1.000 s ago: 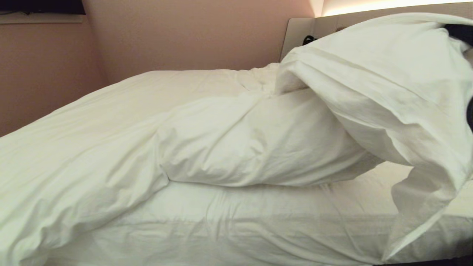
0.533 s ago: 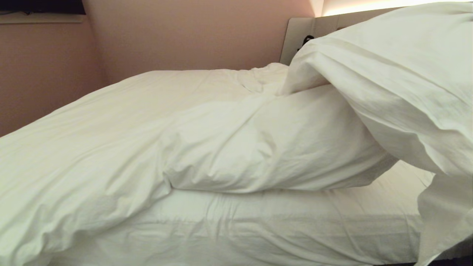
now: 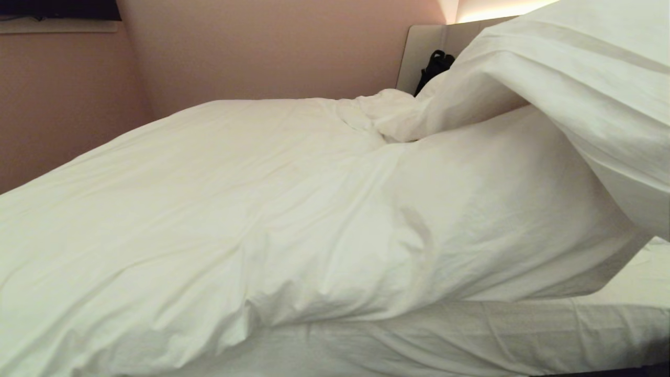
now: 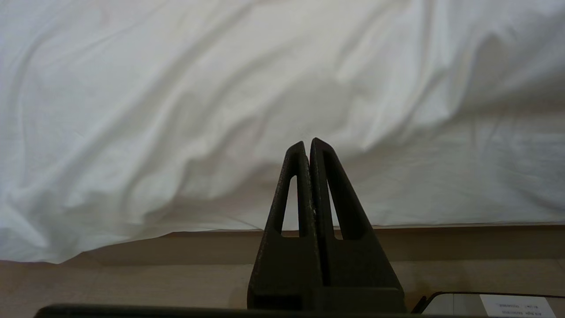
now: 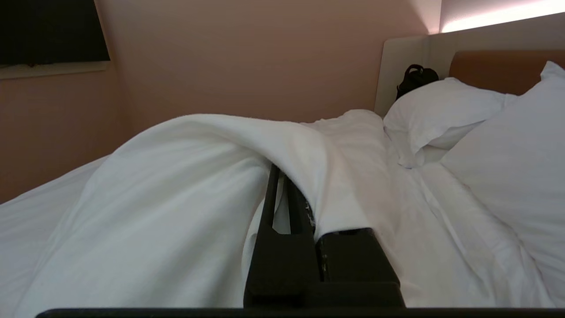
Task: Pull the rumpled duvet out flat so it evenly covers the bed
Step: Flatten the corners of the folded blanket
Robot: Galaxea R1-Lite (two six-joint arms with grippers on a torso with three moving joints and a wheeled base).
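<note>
- My left gripper [image 4: 307, 145] hangs empty, fingers pressed together, the bed [image 4: 309, 240] edge just beyond its tips.
- My right gripper [image 5: 282, 176] pinches the duvet [image 5: 212, 145], which drapes over my fingers.
- Best to draw it towards the pillows [image 5: 446, 110] low and evenly, grip firm.

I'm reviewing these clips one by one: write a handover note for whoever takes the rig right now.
Right gripper: shut on the duvet, a fold draped over its fingers, lifted at the bed's head-end right.
Left gripper: shut, empty, parked low beside the bed.
Duvet: lies over most of the mattress; the near right part hangs raised, sheet showing below. Pillows uncovered at the headboard.
Done: edge gripped and lifted.
Left: draw it out, lay flat, smooth evenly.
</note>
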